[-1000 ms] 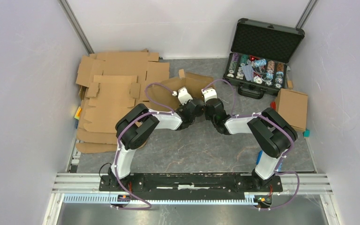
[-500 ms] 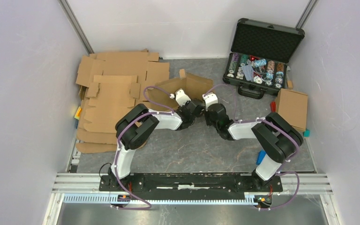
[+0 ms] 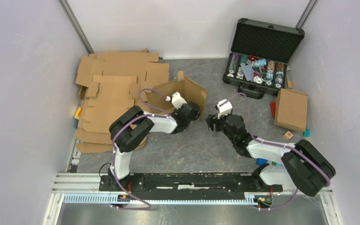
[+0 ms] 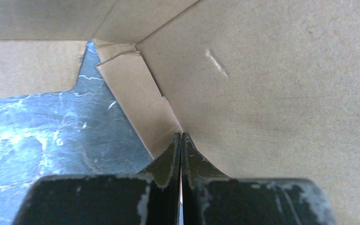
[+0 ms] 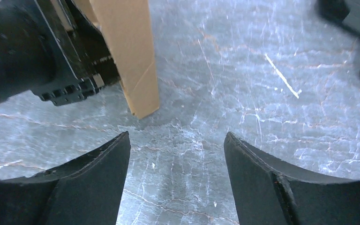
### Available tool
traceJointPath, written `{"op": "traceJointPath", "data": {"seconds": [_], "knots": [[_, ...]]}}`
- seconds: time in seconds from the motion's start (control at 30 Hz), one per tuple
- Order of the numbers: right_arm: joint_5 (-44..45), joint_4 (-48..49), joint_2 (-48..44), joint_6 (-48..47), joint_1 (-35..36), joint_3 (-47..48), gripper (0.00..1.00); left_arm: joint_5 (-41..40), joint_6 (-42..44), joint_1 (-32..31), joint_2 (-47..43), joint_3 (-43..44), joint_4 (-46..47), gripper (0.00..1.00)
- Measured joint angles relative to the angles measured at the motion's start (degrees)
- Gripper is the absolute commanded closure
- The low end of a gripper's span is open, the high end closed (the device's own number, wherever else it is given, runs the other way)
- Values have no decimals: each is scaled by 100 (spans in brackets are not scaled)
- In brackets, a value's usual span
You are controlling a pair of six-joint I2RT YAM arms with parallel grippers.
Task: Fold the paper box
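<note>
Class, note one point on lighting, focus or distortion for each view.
Top external: even light, sharp, walls lean outward. Left wrist: the paper box fills the frame, fingers dark. Right wrist: mild sheen on the table, faint shadow beneath the box flap, dark rounded lower corners.

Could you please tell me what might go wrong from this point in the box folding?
The right gripper, jaws open, is clear of the half-raised box, so its standing walls could flop down. The left gripper, jaws shut, sits against an inside fold and could shove the box along the table or crease it.
</note>
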Motion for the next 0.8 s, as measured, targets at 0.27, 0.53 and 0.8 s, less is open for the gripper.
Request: {"op": "traceJointPath", "data": {"seconds": [0.27,0.53,0.8], "knots": [[-442,890,-997,-85,-42,-667,19,205,474,-28,-463,-564,74,98],[-1084,1060,-1174,-133,-42,-531,18,627,1139,-28,-903,-835,-197,98],[-1373,1014,-1517,-125,-42,-511,16,765,1687,-28,-1759,-1056,-761,98]]}}
